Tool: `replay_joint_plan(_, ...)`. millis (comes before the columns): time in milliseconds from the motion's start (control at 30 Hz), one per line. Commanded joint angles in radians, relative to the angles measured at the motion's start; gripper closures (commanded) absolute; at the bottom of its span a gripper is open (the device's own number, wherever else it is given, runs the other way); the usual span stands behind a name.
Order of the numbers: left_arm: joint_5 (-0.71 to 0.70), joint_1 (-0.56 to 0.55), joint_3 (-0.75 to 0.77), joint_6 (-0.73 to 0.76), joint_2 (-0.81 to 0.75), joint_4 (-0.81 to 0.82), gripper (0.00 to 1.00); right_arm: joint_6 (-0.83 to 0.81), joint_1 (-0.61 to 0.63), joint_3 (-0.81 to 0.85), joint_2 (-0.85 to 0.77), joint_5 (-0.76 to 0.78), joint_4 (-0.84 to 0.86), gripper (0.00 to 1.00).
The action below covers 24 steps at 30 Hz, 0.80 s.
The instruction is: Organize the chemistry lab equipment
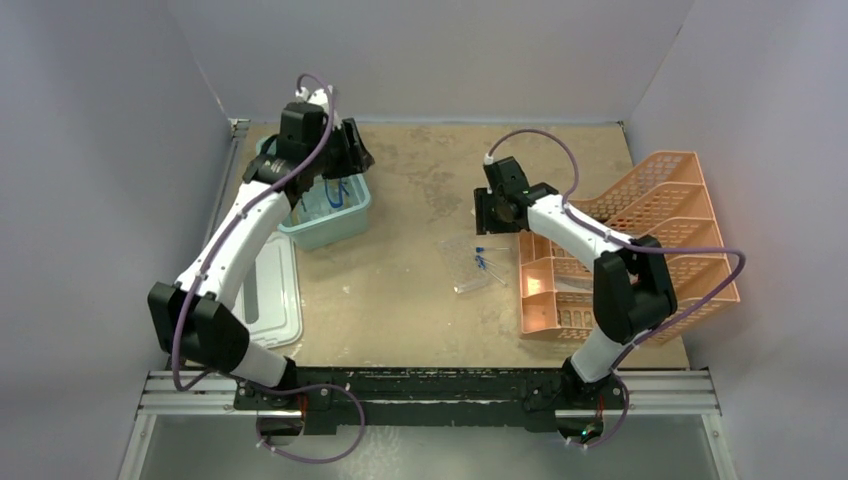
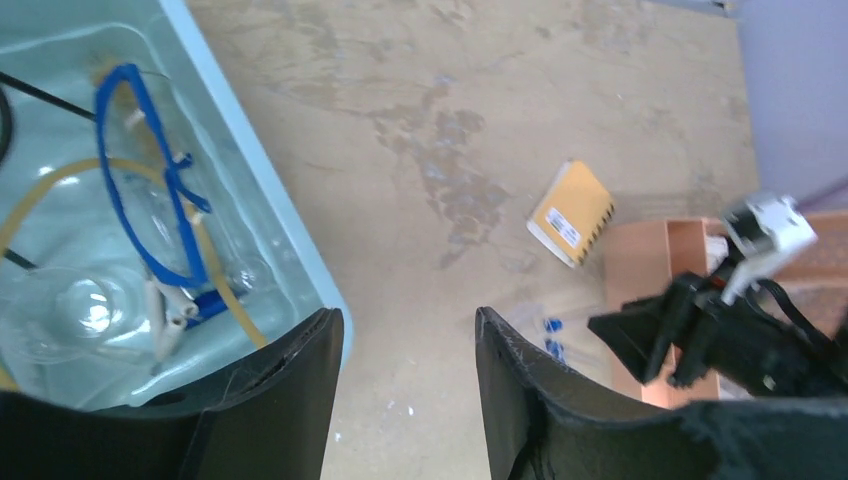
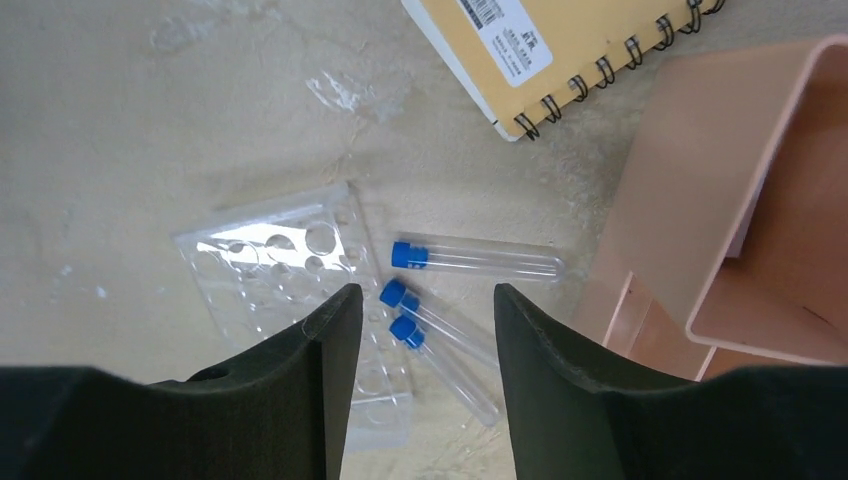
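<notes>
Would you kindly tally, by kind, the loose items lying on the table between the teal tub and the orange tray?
Blue-capped tubes: 3
Clear rack: 1
Yellow spiral notebook: 1
Total: 5

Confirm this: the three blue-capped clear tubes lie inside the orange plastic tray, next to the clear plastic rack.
Not inside it. The three blue-capped clear tubes lie on the tan tabletop, outside the orange plastic tray, next to the clear plastic rack. The right wrist view shows it.
</notes>
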Motion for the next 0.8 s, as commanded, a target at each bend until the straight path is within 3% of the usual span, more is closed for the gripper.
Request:
replay_joint_plan(0, 0.065, -0.043, -0.139, 0.024, -0.101, 0.119, 0.48, -0.19, -0.007, -0.006, 0.013, -0.019, -0.009, 0.47)
replay_joint_plan(100, 0.128, -0.061, -0.158, 0.046, -0.111, 0.093, 0.48, -0.255, -0.011, 0.023, 0.067, 0.024, -0.047, 0.48)
replay_joint_plan(367, 0.113, -0.171, -0.201, 0.011, -0.1, 0.134, 0.48, -0.4, -0.015, 0.033, 0.179, 0.052, -0.058, 0.47)
replay_joint_plan(567, 0.11, -0.186, -0.178, 0.008, -0.071, 0.129, 0.48, -0.424, -0.016, 0.042, 0.226, 0.09, -0.046, 0.41)
replay_joint_plan(767, 0.11, -0.187, -0.154, 0.004, -0.046, 0.124, 0.48, -0.415, -0.016, 0.058, 0.254, -0.022, -0.055, 0.44)
